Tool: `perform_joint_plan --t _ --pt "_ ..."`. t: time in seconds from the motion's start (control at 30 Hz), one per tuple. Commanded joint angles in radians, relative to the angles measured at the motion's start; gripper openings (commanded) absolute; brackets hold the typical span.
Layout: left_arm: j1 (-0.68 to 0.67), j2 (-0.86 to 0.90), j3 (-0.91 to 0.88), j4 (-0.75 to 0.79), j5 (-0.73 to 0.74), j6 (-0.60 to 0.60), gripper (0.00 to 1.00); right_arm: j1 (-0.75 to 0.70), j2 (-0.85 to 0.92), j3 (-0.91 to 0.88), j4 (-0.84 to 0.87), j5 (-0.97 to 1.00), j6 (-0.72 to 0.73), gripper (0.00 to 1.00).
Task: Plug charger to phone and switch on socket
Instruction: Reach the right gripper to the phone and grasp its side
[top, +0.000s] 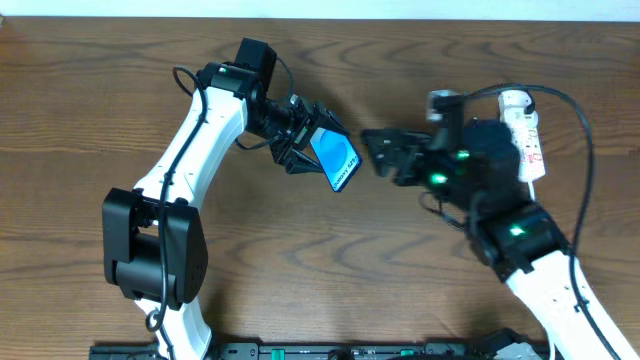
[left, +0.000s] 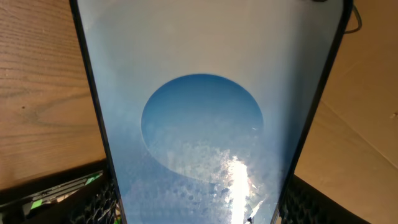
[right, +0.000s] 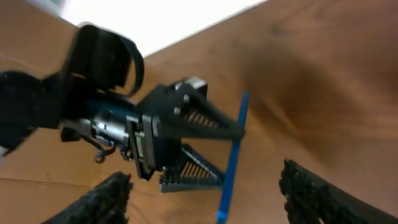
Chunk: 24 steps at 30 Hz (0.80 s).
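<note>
Left fingers clamp the slim cyan-screened phone; right fingers gape wide; right arm hides little of the white power strip.

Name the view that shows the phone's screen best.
Left wrist: the phone fills the frame, screen face-on. Overhead shows it small and tilted between the left fingers; right wrist sees only its thin blue edge.
</note>
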Motion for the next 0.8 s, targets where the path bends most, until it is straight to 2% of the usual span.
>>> perform_joint_plan --t 0.0,0.17,0.3,0.37,0.53,0.77 --pt "0.001 -0.010 0.000 0.001 0.024 0.000 0.72 0.090 0.018 0.036 -0.028 0.248 0.130 0.74" --pt "0.001 -0.010 0.000 0.001 0.024 0.000 0.72 0.190 0.101 0.036 -0.072 0.376 0.194 0.70" --pt "0.001 -0.010 0.000 0.001 0.024 0.000 0.72 0.230 0.168 0.036 -0.069 0.385 0.273 0.68" --pt "0.001 -0.010 0.000 0.001 0.024 0.000 0.72 0.240 0.199 0.036 -0.070 0.384 0.307 0.61" --pt "0.001 -0.010 0.000 0.001 0.024 0.000 0.72 0.263 0.249 0.036 -0.045 0.385 0.347 0.52" --pt "0.001 -0.010 0.000 0.001 0.024 0.000 0.72 0.264 0.250 0.036 -0.021 0.389 0.347 0.30"
